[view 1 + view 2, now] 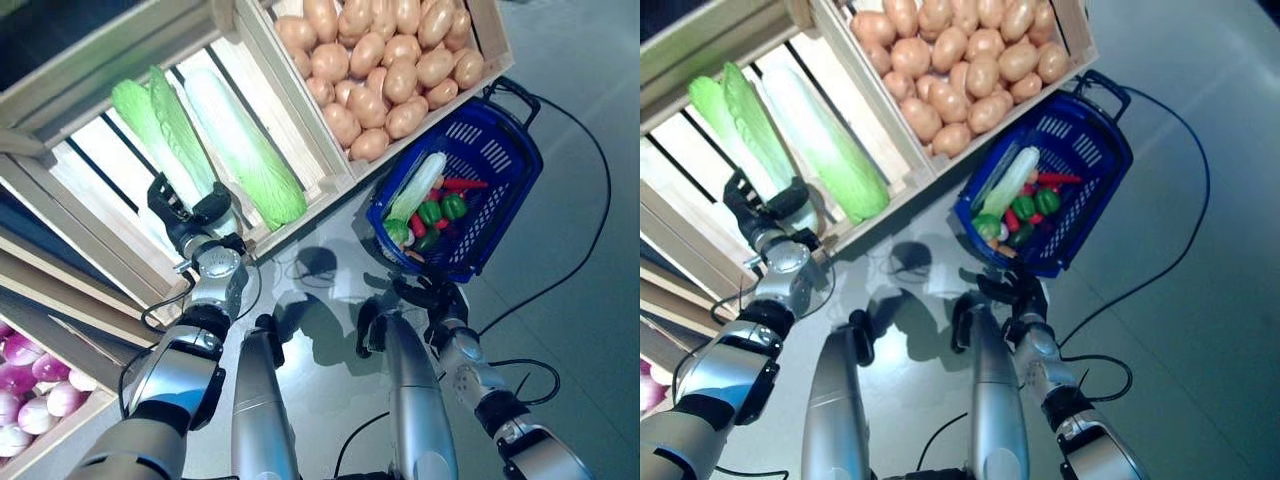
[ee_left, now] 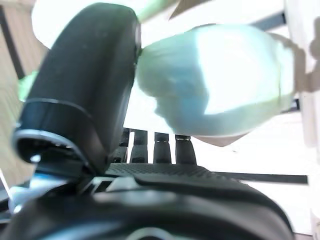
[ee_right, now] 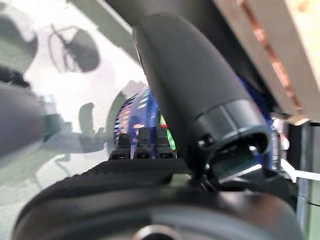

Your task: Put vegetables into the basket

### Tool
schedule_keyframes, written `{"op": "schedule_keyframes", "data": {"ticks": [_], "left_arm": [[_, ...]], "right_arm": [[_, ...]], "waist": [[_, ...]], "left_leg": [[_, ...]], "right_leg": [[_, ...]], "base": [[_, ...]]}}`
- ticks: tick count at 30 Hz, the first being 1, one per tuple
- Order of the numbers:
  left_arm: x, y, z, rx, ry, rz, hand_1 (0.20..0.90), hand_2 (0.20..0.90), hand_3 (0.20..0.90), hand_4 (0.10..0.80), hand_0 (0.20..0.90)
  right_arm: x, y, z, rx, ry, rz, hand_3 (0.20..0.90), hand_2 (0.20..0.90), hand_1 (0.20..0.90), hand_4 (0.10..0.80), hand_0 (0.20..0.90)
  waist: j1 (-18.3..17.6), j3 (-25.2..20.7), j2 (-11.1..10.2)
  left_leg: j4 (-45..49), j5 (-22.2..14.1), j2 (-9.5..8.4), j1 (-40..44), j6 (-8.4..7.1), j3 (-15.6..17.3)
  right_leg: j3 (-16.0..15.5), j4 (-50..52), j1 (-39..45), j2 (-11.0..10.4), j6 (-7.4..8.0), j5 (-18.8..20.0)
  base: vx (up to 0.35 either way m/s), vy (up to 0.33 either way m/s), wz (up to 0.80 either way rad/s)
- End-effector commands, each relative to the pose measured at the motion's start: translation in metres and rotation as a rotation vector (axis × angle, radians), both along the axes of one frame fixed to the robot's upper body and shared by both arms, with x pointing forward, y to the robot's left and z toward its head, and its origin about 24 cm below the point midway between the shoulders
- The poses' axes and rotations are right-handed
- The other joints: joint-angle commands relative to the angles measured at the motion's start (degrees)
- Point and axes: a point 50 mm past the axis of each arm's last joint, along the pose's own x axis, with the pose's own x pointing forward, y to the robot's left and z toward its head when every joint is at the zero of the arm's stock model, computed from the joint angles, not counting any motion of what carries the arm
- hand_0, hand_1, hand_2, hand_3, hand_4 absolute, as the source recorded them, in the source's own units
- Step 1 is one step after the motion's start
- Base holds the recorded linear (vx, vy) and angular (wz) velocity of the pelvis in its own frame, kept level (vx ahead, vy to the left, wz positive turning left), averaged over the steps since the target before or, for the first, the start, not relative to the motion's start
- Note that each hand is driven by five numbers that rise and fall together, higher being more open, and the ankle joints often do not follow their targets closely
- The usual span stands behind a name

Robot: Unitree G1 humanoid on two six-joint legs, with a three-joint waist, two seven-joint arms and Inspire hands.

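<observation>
Left hand [image 1: 190, 215] reaches into the slatted wooden crate [image 1: 110, 150], thumb and fingers curled about the pale base of a napa cabbage [image 1: 160, 130]; right hand [image 1: 435, 300] hangs with relaxed fingers just beside the blue basket [image 1: 500, 160], which holds assorted vegetables [image 1: 435, 205]; potatoes [image 1: 385, 60] fill the adjacent crate

The right hand [image 3: 150, 200] fills the bottom of the frame, its thumb [image 3: 195, 95] rising through the centre. Past its straight fingers [image 3: 137, 145] shows the blue basket [image 3: 132, 112]. A wooden crate [image 3: 280, 55] crosses the upper right.
</observation>
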Motion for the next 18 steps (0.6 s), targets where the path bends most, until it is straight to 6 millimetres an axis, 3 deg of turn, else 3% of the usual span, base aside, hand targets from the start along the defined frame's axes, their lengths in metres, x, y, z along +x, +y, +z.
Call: {"op": "schedule_keyframes", "data": {"ticks": [1,9,12,18], "left_arm": [[0.001,-0.004,0.023,0.033,-0.161,-0.057,0.3,0.3,0.3,0.4,0.3],[-0.018,-0.006,-0.006,0.026,-0.181,-0.154,0.3,0.3,0.3,0.4,0.3],[-0.035,-0.017,-0.026,0.038,-0.173,-0.214,0.3,0.3,0.3,0.4,0.3],[-0.052,-0.03,-0.043,0.052,-0.159,-0.254,0.3,0.3,0.3,0.4,0.3]], "right_arm": [[0.006,-0.007,0.032,0.0,-0.195,-0.039,0.9,0.9,0.9,0.8,0.9],[-0.011,-0.008,0.023,0.01,-0.214,-0.041,0.9,0.9,0.9,0.8,0.9],[-0.025,-0.015,0.015,-0.006,-0.186,-0.1,0.9,0.9,0.9,0.8,0.9],[-0.035,-0.018,0.016,-0.026,-0.203,-0.124,0.9,0.9,0.9,0.8,0.9]], "waist": [[-0.7,-3.0,2.1],[-0.2,-7.9,2.9],[0.3,-10.7,3.4],[0.9,-14.1,3.9]], "left_leg": [[-4.4,-3.4,-0.99,6.8,3.78,5.8],[-12.5,-1.3,-1.33,17.8,4.29,7.1],[-18.1,0.1,-2.04,24.5,4.36,8.1],[-24.4,1.5,-3.01,32.3,4.56,9.2]], "right_leg": [[0.7,-4.6,6.9,-2.1,1.84,1.0],[-0.2,-12.6,17.5,-2.7,1.54,2.5],[-1.3,-18.3,24.2,-2.7,2.03,3.6],[-2.8,-26.8,33.2,-1.8,2.68,5.4]], "base": [[0.053,0.024,-0.05],[0.094,0.008,-0.02],[0.131,0.014,-0.12],[0.141,-0.011,-0.1]]}}
